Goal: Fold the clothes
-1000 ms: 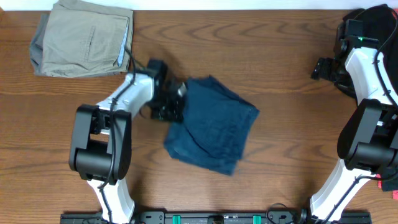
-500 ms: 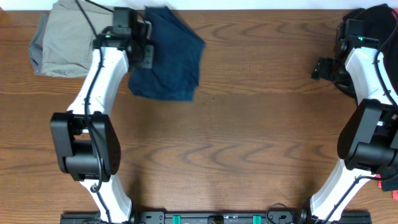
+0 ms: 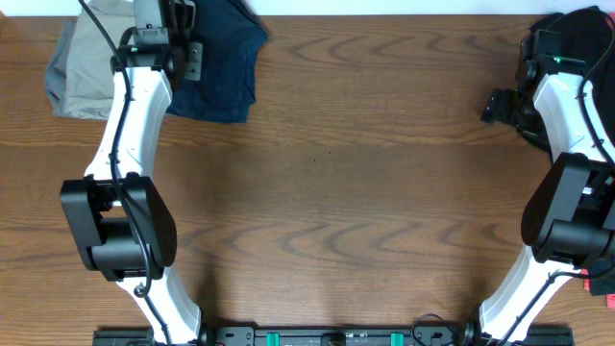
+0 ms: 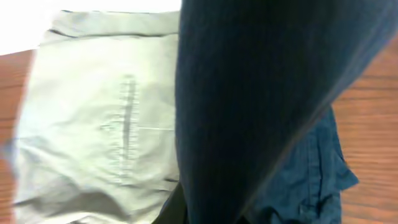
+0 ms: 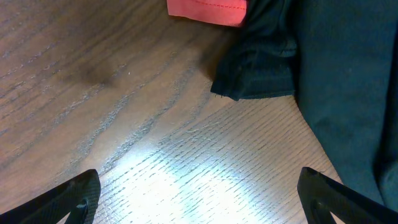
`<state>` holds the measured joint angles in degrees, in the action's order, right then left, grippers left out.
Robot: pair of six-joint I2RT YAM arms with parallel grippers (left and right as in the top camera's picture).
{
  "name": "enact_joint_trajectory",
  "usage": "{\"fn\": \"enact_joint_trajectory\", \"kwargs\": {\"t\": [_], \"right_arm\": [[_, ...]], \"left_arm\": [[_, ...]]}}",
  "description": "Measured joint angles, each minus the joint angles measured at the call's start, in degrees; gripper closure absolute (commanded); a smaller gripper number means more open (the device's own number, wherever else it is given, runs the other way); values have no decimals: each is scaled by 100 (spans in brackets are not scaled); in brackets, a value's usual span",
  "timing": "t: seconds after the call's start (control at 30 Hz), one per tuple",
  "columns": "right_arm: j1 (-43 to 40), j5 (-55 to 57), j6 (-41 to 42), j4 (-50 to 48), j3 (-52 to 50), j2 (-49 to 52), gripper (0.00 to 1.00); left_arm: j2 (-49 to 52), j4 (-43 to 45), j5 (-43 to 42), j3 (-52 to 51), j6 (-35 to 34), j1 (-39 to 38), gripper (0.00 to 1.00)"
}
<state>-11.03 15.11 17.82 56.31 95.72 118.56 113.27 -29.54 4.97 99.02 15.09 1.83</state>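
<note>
Four garments are in view, one of each colour. The navy shorts [image 3: 226,67] hang from the raised left gripper over the far left of the table [image 3: 384,192], just beside the flat, folded khaki shorts [image 3: 82,77], whose welt pocket faces up. The arm hides whether the two overlap. A black garment [image 5: 336,81] sits bunched at the far right corner, with a corner of a coral-red garment [image 5: 208,9] close beside it. There are two arms. The left gripper [image 3: 183,53] is clamped on the left edge of the navy shorts (dark fabric hangs so close to its wrist camera that it fills half the view). The right gripper [image 5: 199,194] stands spread wide and empty over bare wood next to the black garment's hem. The table is brown wood with a strong grain, lit brightly under the right wrist. A pale strip runs beyond its far edge, and a black rail with green fittings lies along the near edge.
</note>
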Motion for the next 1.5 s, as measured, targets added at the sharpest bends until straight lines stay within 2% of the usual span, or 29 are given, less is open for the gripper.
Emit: {"fn": "enact_joint_trajectory", "kwargs": {"t": [0.4,1.5], "right_arm": [[0,2,0,0,0,0,1],[0,2,0,0,0,0,1]], "left_arm": [[2,42,793,450,2,0,94],[-326,7,1189,463,-1292,-645,94]]}}
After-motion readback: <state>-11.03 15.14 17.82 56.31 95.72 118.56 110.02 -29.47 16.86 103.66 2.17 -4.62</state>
